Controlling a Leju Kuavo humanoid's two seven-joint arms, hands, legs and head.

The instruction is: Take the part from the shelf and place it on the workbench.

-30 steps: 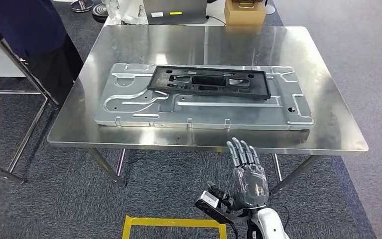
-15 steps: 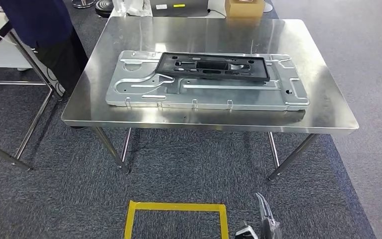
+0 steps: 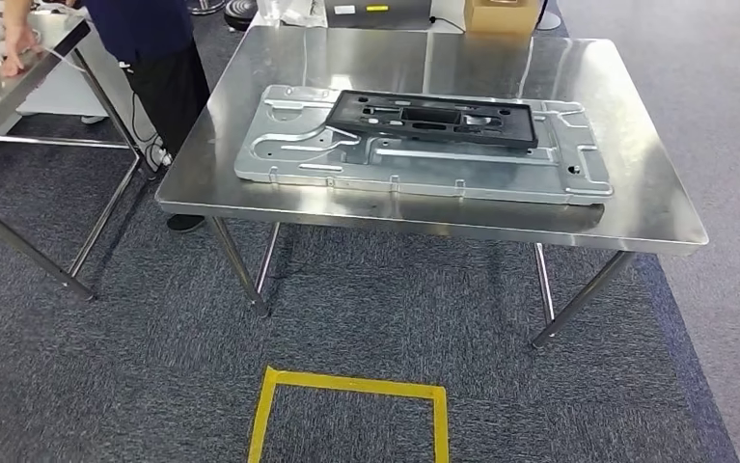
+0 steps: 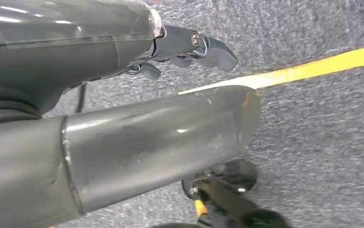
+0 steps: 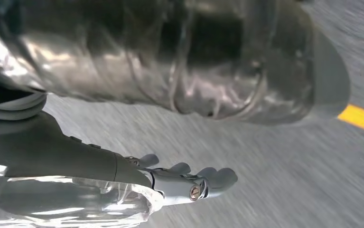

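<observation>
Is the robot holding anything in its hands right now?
No. The left hand and right hand hang over the carpet, holding nothing.

Left hand (image 4: 189, 47) is hanging low above the carpet in the left wrist view; its dark fingers (image 4: 213, 50) are lying loosely curved and apart, gripping nothing; the grey cover behind them is taking up much of that view. Right hand (image 5: 180, 183) is likewise hanging over the floor in the right wrist view; its fingers (image 5: 218, 178) are reaching out slightly bent, separated, holding nothing; that picture is blurred.
</observation>
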